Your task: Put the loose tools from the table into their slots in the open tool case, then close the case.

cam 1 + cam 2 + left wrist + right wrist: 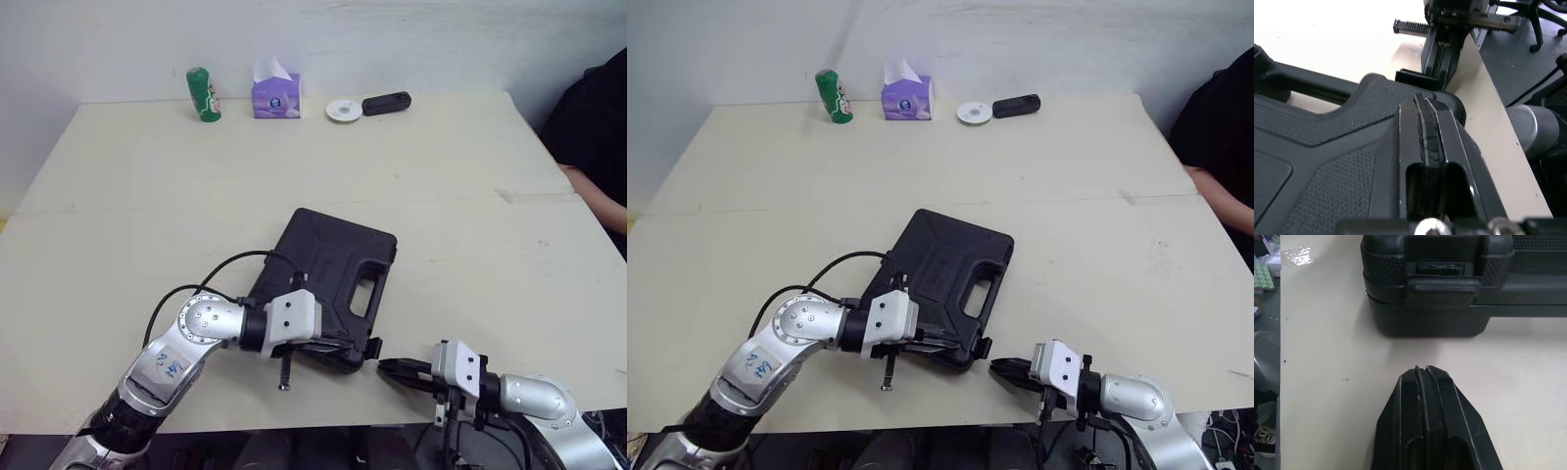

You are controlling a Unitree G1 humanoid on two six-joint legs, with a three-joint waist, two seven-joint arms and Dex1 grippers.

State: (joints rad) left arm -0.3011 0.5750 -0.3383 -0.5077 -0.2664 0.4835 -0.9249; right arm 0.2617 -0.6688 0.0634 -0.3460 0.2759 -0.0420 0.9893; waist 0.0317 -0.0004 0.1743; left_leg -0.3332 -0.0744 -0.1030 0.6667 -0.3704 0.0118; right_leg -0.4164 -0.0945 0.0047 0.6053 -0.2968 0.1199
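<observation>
A pale beige table [118, 196] stood against a white wall [98, 39], with a row of small items along its far edge: a green can [203, 95], a purple tissue box [275, 95], a white disc [344, 111] and a black oblong object [386, 103]. A person in dark clothing [598, 127] sat at the table's right side. The black tool case [328, 259] lay flat near the front middle of the table with its lid down. It was turned at an angle, so that its moulded handle [367, 284] faced the right and the near edge. The left arm reached in from the near left corner, bent at the elbow. The left gripper [1425, 100] lay along the textured lid by the case's near corner – its two black fingers pressed together, gripping nothing. On the right, the right gripper [1422, 369] rested low over the bare tabletop, its fingers also closed tight and empty. It pointed straight at the latch [1444, 284] on the case's front wall – near it, but not touching.
</observation>
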